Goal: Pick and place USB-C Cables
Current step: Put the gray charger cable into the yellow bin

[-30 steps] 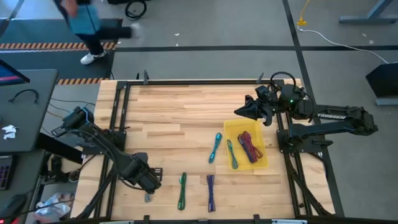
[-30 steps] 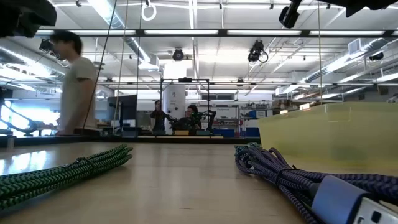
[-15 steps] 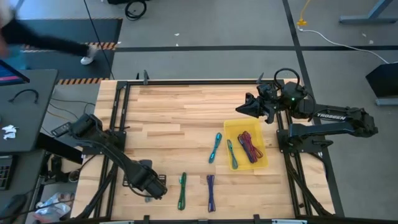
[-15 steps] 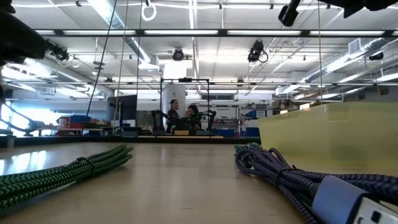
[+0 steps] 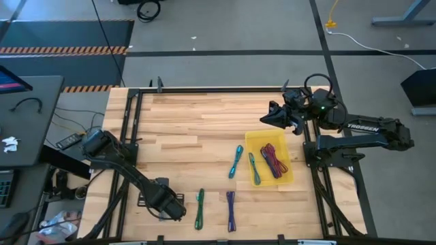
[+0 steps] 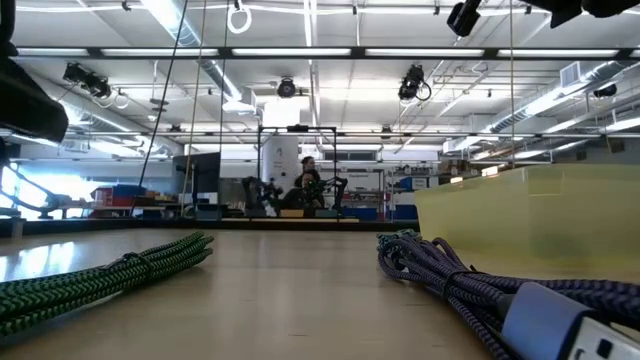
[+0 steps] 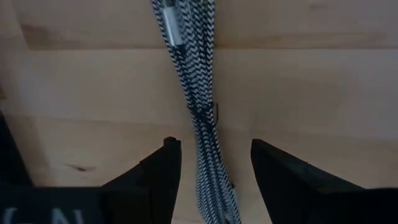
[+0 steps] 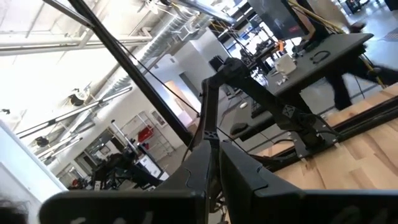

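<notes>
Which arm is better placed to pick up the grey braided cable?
Left. The left gripper is right over the grey cable, open fingers on both sides. The right gripper sits far off, past the yellow tray.

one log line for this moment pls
left gripper: open, astride grey cable | right gripper: shut, raised near yellow tray | phase: pre-grasp

The only readable lettering is the white word "TROSSEN" on the right arm (image 5: 371,127), seen from above. No other text, label or number can be read.
</notes>
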You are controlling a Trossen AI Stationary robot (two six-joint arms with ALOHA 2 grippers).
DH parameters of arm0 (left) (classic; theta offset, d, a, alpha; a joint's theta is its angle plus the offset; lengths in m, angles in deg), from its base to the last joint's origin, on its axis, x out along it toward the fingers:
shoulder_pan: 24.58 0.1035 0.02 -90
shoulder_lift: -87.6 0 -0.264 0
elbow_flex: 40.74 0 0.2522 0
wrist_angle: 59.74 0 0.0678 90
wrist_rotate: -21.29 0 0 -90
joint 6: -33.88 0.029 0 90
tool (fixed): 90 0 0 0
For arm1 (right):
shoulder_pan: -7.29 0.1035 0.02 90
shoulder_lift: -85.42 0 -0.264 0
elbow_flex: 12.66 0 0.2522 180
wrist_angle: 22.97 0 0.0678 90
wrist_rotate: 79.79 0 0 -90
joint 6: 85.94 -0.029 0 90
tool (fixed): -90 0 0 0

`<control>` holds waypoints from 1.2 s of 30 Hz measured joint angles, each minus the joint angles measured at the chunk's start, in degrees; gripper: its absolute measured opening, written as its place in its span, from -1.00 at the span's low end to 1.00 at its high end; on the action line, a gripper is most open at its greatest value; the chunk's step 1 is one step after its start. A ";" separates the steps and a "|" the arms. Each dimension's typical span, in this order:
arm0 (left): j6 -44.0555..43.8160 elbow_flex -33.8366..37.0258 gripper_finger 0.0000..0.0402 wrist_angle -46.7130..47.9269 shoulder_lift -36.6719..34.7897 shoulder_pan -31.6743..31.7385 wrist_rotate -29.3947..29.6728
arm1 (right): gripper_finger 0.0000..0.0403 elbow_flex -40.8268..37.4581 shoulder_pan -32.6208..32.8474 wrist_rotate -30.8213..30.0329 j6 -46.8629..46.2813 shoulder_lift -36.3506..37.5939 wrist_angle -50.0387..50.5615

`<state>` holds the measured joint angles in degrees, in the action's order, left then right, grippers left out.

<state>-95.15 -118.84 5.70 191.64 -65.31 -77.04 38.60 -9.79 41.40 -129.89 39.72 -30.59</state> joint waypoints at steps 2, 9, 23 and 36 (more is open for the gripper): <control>-0.35 0.57 -0.06 -2.84 0.60 0.00 -0.72 | -0.81 0.00 0.00 0.12 -0.01 0.03 -0.03; -0.46 4.50 -0.35 -11.86 0.89 0.22 -2.65 | -0.81 0.00 0.00 0.39 0.01 0.47 -0.08; 11.13 4.87 -0.95 -4.52 -6.89 8.15 12.26 | -0.81 0.00 0.00 0.54 -0.91 0.73 -0.27; 55.99 4.76 -0.95 -20.36 -30.03 23.04 50.28 | -0.81 0.00 0.00 -0.99 5.44 0.01 2.12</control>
<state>-39.16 -114.08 -14.66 161.61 -42.27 -26.75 38.60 -9.79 40.41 -124.45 39.72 -28.47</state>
